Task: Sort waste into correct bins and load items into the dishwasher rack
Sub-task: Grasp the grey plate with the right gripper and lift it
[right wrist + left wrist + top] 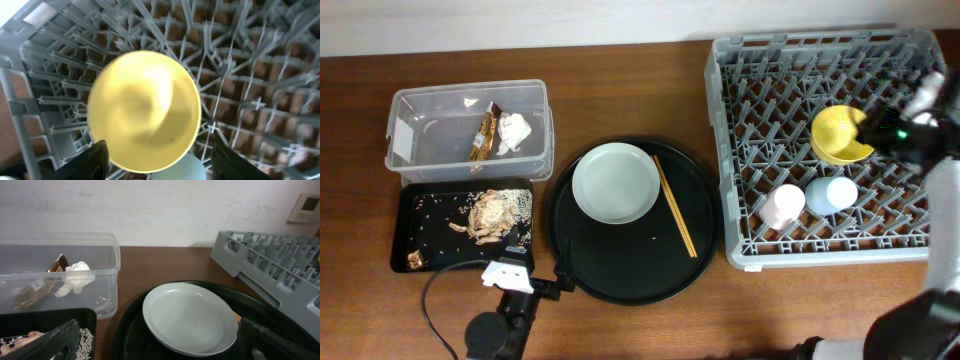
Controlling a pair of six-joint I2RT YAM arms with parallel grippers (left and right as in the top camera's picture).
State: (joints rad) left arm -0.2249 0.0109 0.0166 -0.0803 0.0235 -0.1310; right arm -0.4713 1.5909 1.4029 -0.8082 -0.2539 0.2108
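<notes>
Right gripper (159, 146) hangs, jaws wide, over the small yellow bowl (145, 117) in the grey pegged plastic rack (820, 50); left gripper (159, 330) is raised, also released.

Blurry yellow bowl (144, 111) & rack (250, 60), R-wrist view

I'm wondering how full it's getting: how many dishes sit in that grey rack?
3: a yellow bowl at mid-right, and a pink cup beside a light blue cup near the front edge. The right arm may hide more.
</notes>
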